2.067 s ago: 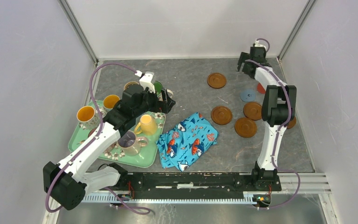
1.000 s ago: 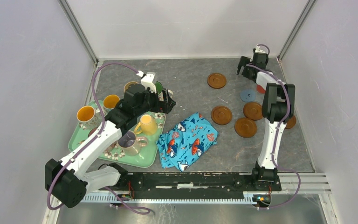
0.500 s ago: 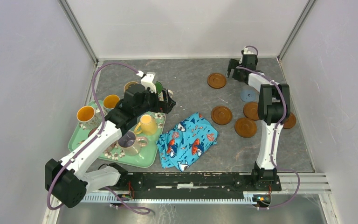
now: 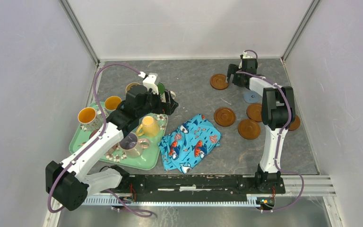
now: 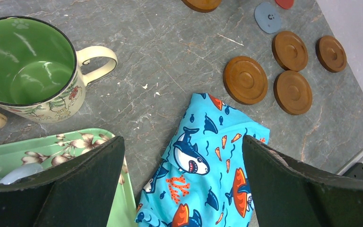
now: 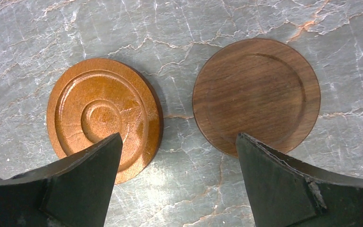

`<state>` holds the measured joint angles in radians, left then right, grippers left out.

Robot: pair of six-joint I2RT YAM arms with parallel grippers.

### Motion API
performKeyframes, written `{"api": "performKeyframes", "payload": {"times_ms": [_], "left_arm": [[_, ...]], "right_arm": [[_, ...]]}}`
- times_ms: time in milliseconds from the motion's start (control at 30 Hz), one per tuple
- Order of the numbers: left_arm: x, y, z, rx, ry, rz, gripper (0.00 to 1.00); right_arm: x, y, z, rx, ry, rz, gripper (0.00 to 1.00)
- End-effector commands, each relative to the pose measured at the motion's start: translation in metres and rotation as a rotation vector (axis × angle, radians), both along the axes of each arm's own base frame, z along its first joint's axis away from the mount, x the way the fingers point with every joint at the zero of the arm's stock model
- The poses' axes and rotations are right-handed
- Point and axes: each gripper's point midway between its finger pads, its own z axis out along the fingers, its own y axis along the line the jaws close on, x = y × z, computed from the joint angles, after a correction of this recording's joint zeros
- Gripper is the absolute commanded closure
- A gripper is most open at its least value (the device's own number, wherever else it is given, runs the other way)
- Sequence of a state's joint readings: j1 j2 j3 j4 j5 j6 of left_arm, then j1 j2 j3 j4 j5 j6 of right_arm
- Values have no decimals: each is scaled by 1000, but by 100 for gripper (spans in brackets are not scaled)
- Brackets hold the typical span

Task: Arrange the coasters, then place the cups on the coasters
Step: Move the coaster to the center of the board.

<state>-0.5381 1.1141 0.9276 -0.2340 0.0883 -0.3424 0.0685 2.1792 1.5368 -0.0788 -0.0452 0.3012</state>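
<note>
This is a robotics lab cell. Plain pale panels (image 4: 184,26) set in aluminium posts (image 4: 79,30) rise just beyond the right tool (image 4: 232,75), boxing in a grey marbled surface (image 4: 194,80). Well back from it, two white arms (image 4: 94,144) sit bolted to a black rail (image 4: 194,182), trailing purple cables (image 4: 96,87).

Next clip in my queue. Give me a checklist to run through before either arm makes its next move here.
1. The right gripper open and empty: ok.
2. It is centred on one coaster: not ok; it sits over the gap between the ringed coaster and the darker coaster.
3. Those two lie flat and apart: ok.
4. The left gripper open and empty: ok.
5. Cups on coasters: not ok; the green-lined mug stands on the bare table.
6. No coaster hidden under the fish cloth: cannot tell.
</note>
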Motion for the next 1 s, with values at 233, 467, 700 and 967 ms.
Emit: {"api": "performKeyframes", "payload": {"times_ms": [233, 467, 700, 967], "left_arm": [[5, 2, 7, 43, -65, -33, 0], [4, 1, 7, 39, -61, -39, 0], [4, 2, 9, 40, -69, -33, 0], [4, 2, 10, 38, -72, -35, 0]], "right_arm": [[-23, 5, -11, -10, 114, 17, 2], [-20, 1, -3, -33, 98, 9, 2], [-11, -2, 21, -44, 62, -4, 2], [-7, -9, 63, -79, -8, -27, 2]]}}
